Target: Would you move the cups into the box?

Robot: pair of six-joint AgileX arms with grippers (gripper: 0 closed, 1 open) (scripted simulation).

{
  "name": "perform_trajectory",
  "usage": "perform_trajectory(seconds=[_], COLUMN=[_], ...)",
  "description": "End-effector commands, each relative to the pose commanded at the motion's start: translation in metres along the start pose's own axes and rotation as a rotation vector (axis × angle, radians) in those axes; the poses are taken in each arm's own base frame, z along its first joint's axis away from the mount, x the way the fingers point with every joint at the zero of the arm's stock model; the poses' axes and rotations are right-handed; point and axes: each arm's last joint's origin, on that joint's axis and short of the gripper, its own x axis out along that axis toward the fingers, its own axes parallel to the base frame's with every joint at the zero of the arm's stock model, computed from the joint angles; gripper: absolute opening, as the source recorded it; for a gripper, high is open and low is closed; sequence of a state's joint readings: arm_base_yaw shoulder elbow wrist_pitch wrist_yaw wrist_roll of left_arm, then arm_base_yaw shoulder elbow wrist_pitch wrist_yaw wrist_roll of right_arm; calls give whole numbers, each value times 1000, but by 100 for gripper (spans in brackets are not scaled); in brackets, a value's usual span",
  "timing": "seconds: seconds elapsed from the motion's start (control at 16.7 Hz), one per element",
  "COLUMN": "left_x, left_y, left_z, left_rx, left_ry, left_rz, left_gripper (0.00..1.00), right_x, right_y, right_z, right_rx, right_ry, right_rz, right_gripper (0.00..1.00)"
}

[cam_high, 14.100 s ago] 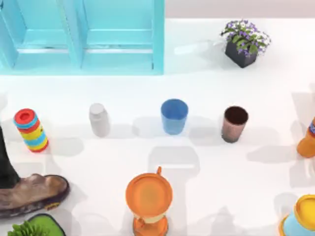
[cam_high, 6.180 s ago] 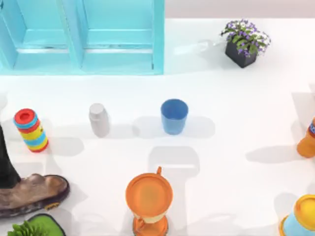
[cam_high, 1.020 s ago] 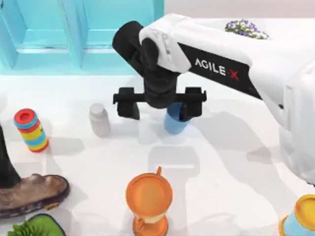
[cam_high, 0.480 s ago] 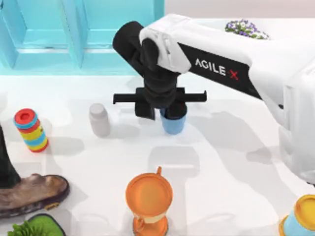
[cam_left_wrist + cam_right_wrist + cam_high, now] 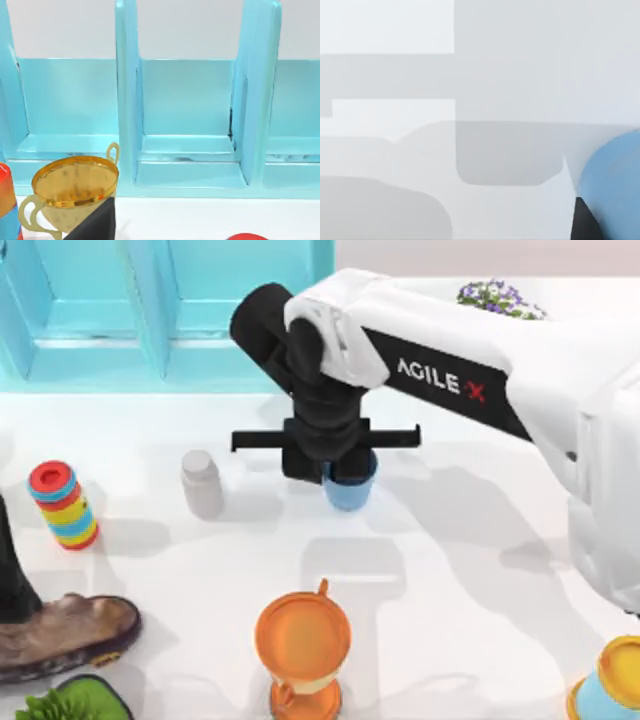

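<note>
The light blue cup (image 5: 355, 490) stands mid-table, in front of the turquoise box (image 5: 240, 330) with open compartments at the back left. My right arm reaches in from the right, and my right gripper (image 5: 325, 468) hangs over the cup's left rim, shut on its wall. In the right wrist view the blue cup (image 5: 615, 185) sits beside one dark fingertip (image 5: 585, 222). My left arm is parked off to the left; its wrist view faces the box (image 5: 190, 170).
A grey-white bottle (image 5: 202, 483) stands just left of the cup and a striped stack (image 5: 62, 505) farther left. An orange two-handled trophy cup sits at the front, a brown shoe (image 5: 65, 630) front left, and potted flowers (image 5: 500, 298) at the back right.
The reddish-brown cup left the table between the two oldest frames. My right arm came in over the blue cup, and its wide-open fingers closed onto the cup's rim in the last second.
</note>
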State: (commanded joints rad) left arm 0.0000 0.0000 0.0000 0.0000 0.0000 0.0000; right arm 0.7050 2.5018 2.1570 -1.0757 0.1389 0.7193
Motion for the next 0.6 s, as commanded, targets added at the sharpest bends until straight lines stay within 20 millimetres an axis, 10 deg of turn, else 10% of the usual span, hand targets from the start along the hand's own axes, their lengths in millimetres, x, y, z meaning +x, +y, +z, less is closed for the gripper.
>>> perform_trajectory(seconds=[0.3, 0.6], left_x=[0, 0], left_y=[0, 0], left_z=[0, 0], left_rx=[0, 0], left_ry=[0, 0], left_rz=[0, 0], left_gripper=[100, 100], right_x=[-13, -75], right_y=[-11, -70], right_z=[4, 17], right_rx=[-7, -7], right_ry=[-1, -6], right_rz=[-3, 0], right_gripper=[0, 0])
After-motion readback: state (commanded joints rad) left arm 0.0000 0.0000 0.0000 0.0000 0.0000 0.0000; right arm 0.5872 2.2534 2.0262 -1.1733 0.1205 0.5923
